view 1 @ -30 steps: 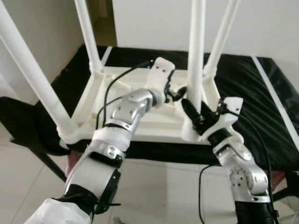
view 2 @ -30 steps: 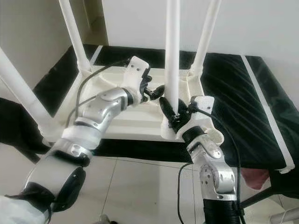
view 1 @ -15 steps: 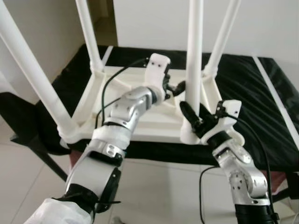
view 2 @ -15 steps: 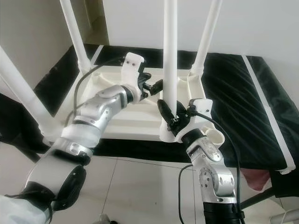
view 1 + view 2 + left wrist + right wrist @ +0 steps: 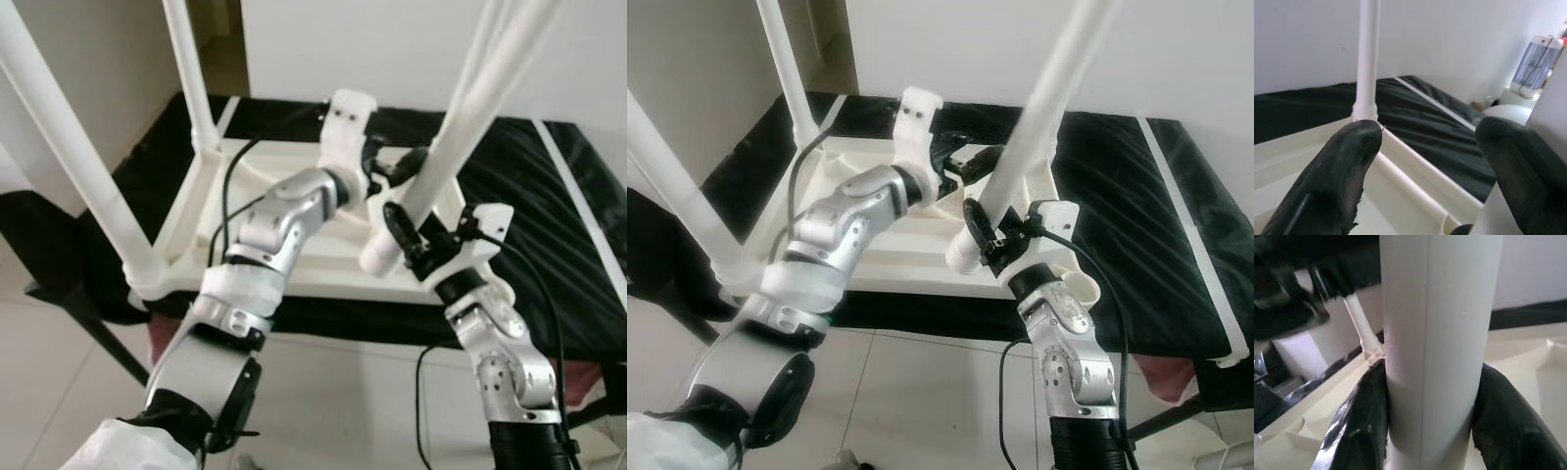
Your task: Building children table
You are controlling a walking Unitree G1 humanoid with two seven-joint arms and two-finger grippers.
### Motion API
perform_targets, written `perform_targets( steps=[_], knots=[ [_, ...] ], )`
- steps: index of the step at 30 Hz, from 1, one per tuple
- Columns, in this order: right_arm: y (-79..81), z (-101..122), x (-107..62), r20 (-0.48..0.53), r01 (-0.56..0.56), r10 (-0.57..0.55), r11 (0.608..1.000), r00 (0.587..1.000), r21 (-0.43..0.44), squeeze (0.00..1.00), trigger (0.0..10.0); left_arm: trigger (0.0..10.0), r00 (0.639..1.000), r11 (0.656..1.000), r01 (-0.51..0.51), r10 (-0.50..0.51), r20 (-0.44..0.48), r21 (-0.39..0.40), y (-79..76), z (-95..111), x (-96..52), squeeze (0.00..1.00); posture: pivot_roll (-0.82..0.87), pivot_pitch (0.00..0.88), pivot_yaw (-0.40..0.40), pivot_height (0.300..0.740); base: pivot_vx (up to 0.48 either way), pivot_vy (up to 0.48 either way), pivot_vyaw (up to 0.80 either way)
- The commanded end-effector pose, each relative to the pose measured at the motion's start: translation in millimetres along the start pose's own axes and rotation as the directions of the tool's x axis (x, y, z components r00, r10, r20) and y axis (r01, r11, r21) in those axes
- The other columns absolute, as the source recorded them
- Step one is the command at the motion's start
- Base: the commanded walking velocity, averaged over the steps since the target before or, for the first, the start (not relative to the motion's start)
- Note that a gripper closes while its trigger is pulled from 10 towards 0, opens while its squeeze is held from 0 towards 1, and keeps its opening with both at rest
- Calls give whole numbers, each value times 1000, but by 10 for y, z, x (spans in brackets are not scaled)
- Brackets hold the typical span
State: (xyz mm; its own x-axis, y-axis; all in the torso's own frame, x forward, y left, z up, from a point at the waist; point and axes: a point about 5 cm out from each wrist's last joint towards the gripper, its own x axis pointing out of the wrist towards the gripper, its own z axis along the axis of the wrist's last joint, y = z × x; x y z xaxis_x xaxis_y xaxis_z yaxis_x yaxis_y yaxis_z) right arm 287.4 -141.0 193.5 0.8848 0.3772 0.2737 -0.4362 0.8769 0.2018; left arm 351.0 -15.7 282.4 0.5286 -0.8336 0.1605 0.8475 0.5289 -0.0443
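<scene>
A white children's table (image 5: 294,250) lies upside down on a black-covered surface. Three white legs stand in its corners: far left (image 5: 191,78), near left (image 5: 69,162) and far right (image 5: 1367,58). The fourth leg (image 5: 446,147) leans up to the right, with its lower end (image 5: 962,257) left of the near right corner. My right gripper (image 5: 986,238) is shut on that leg near its lower end; its black fingers (image 5: 1359,421) press both sides of the leg (image 5: 1435,333). My left gripper (image 5: 397,164) stands open beside the leaning leg, higher up, with fingers (image 5: 1347,166) spread wide.
The black surface (image 5: 549,225) has white stripes and ends at a white wall (image 5: 392,49). Pale tiled floor (image 5: 343,392) lies in front. A white slatted appliance (image 5: 1540,58) stands past the far edge. Cables trail from both wrists.
The near right leg, upright left of its corner before, now leans to the right with its lower end lifted toward me. My left gripper has risen and moved right along it.
</scene>
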Motion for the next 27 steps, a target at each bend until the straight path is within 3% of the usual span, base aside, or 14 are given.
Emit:
perform_targets(
  steps=[1,9,16,20,23,27],
  knots=[
    [48,-93,38,-48,-16,16,1000,999,12,0,10000,10000,947,947,322,-322,24,7,-312,63,51,0,-13,8,0,740,0,0,0],
    [67,-81,53,-33,-22,22,1000,999,18,0,10000,10000,954,954,299,-299,15,17,-305,36,57,0,-10,7,0,740,0,0,0],
    [-24,-8,-5,3,24,-24,1000,1000,9,0,10000,10000,991,991,130,-130,24,26,39,83,-1,0,-16,10,4,740,0,0,0],
    [-50,11,-21,10,36,-36,999,999,6,0,10000,10000,995,995,96,-97,27,33,130,106,-36,0,-18,11,5,740,0,0,0],
    [-138,66,-62,26,80,-79,997,996,-12,0,10000,10000,1000,998,14,-15,25,66,347,141,-155,0,-21,13,7,740,0,0,0],
    [-225,127,-94,47,128,-126,991,991,-31,0,10000,10000,999,996,-34,32,26,80,472,143,-273,0,-29,14,16,740,0,0,0]
  ],
)
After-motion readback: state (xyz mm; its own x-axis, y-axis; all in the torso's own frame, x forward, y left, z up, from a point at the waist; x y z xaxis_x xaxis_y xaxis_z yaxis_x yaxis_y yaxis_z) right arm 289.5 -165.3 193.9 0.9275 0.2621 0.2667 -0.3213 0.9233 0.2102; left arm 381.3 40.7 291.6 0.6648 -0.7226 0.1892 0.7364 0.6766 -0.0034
